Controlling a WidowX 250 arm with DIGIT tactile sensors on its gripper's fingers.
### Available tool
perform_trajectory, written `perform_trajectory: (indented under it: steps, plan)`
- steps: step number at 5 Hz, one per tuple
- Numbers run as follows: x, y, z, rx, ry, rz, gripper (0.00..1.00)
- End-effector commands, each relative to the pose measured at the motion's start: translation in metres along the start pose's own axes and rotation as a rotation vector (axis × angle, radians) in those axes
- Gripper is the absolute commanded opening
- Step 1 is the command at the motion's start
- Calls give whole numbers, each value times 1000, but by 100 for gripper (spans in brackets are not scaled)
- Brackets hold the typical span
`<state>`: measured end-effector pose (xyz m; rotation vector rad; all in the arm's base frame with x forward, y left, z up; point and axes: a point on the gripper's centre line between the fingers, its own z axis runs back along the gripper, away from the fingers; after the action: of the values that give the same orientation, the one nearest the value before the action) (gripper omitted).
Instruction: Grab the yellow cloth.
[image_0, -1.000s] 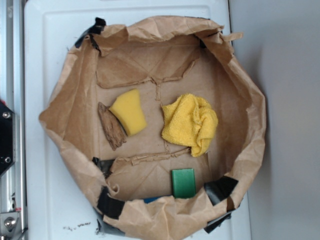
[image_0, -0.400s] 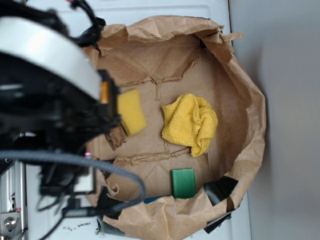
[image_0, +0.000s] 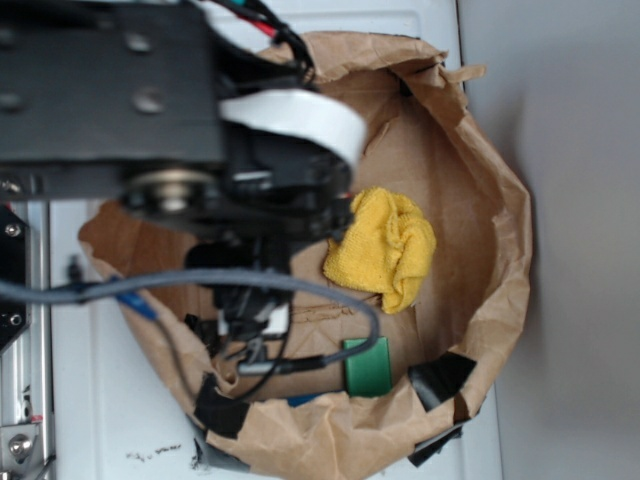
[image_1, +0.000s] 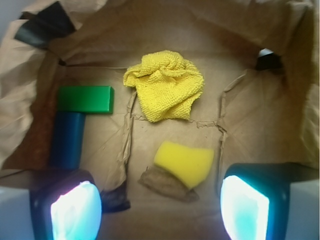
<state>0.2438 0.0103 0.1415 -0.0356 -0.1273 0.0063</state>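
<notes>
The yellow cloth (image_0: 385, 247) is a fluffy crumpled wad lying on the brown paper floor of the bag, right of the middle. In the wrist view the yellow cloth (image_1: 165, 85) lies ahead of the jaws, near the top centre. My gripper (image_1: 160, 207) is open and empty, high above the bag floor. Its two pale fingers (image_1: 75, 210) stand wide apart at the bottom of the wrist view. In the exterior view the arm (image_0: 180, 150) covers the left half of the bag and hides the gripper's jaws.
A smooth pale-yellow sponge wedge (image_1: 185, 162) rests on a brown wood chip (image_1: 162, 182) below the gripper. A green block (image_0: 367, 365) and a blue cylinder (image_1: 67, 140) lie by the bag's near wall. The crumpled paper bag walls (image_0: 500, 210) ring everything.
The arm has swung in from the left and now hangs over the left half of the bag, covering the sponge and wood chip. The cloth has not moved.
</notes>
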Motion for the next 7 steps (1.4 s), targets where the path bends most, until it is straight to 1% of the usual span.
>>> perform_trajectory:
  steps: [1,2,3,4,5,6,7]
  plan:
    - [11,6,16,5,-63,11,100]
    - [11,6,16,5,-63,11,100]
    - [25,0,-17,6,-93,5,100]
    - [41,2,-43,-2,-127,25,100]
    - [50,4,-61,5,-136,30,100]
    - [55,4,-72,12,-147,48,100]
    - [54,6,-78,-1,-148,58,100]
